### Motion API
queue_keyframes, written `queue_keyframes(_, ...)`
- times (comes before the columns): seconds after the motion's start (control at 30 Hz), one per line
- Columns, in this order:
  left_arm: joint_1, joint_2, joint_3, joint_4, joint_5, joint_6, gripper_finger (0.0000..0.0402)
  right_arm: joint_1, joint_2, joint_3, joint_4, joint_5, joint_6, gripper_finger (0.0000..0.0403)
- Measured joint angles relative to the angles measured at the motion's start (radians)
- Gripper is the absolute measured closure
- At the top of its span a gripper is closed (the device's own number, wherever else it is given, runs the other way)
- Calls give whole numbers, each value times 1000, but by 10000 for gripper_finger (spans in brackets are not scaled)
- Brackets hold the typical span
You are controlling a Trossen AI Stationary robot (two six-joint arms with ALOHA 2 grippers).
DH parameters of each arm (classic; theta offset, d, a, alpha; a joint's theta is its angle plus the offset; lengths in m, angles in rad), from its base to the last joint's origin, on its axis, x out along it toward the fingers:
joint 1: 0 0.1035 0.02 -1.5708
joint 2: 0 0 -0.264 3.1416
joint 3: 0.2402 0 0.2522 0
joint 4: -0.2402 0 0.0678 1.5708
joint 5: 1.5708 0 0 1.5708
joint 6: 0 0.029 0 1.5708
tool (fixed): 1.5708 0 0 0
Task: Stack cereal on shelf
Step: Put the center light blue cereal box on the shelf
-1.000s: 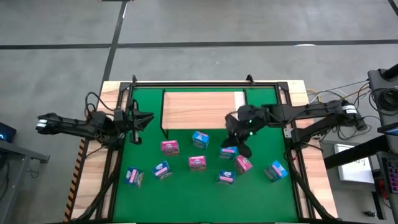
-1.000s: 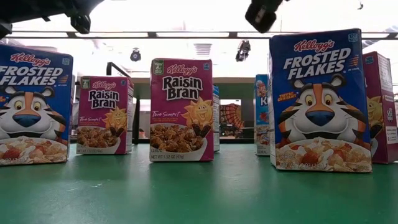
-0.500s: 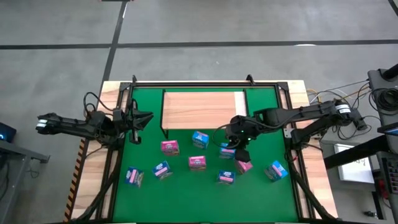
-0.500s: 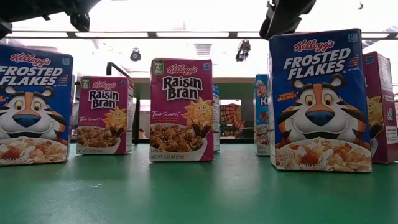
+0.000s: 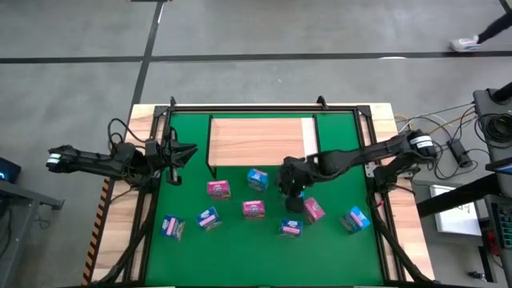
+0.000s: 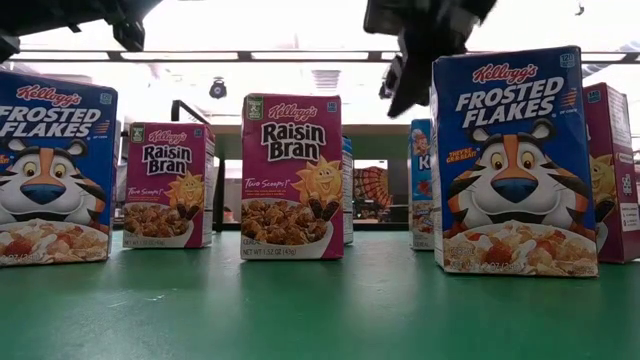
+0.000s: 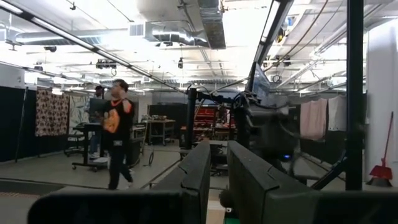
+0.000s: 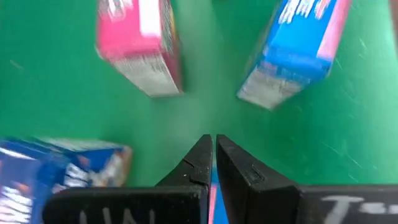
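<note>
Several small cereal boxes stand on the green mat (image 5: 184, 256) in front of the shelf (image 5: 260, 140), a light-wood board in a black frame at the far middle. Among them are a pink box (image 5: 254, 209), a light blue box (image 5: 257, 179) and a dark blue box (image 5: 290, 228). My right gripper (image 5: 288, 190) is shut and hovers over the middle of the group, fingers pointing down at the mat (image 8: 214, 149). It hides one box beneath it. My left gripper (image 5: 190, 152) waits at the mat's left side, slightly open and empty.
More boxes stand at the near left (image 5: 172, 227), (image 5: 208, 218), and near right (image 5: 354, 218), with another pink one (image 5: 313, 210) close to my right arm. In the low view, tall box fronts (image 6: 292, 175), (image 6: 515, 160) stand around my right gripper (image 6: 398, 95). A black frame borders the mat.
My right gripper has moved toward the table's left edge and come down among the boxes, now covering the box that showed beside it before. The boxes have stayed in place.
</note>
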Motion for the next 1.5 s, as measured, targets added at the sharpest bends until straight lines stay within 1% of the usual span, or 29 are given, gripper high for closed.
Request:
queue_keyframes(0.2, 0, 4, 0, 0, 0, -11, 364, 102, 5, 0, -23, 228, -11, 390)
queue_keyframes(0.4, 0, 14, -1, 0, 0, -24, 364, 196, -54, -6, -104, 380, 62, 390)
queue_keyframes(0.5, 0, 15, -1, 0, 0, -24, 364, 235, -84, -42, -89, 445, 86, 390)
queue_keyframes(0.6, 0, 15, -1, 0, 0, -24, 364, 262, -111, -91, -61, 476, 91, 390)
queue_keyframes(0.73, 0, 17, -1, 8, 0, -24, 364, 260, -152, -144, -30, 501, 102, 390)
queue_keyframes(0.87, 0, 18, -1, 8, 1, -24, 364, 246, -187, -151, -16, 469, 145, 389)
queue_keyframes(0.93, 0, 18, -1, 8, 1, -25, 364, 241, -202, -151, -13, 446, 163, 382)
queue_keyframes(1.0, 0, 18, -1, 8, 1, -28, 364, 242, -216, -151, -10, 431, 185, 365)
queue_keyframes(1.07, 0, 18, -1, 8, 1, -28, 364, 243, -222, -150, -8, 406, 201, 339)
queue_keyframes(1.2, 0, 19, -1, 7, 1, -28, 364, 242, -213, -150, -6, 408, 237, 270)
queue_keyframes(1.33, 0, 19, -1, 7, 1, -28, 364, 239, -177, -151, -4, 416, 246, 201)
queue_keyframes(1.5, 0, 19, -1, 7, 1, -28, 364, 228, -148, -152, 2, 419, 253, 135)
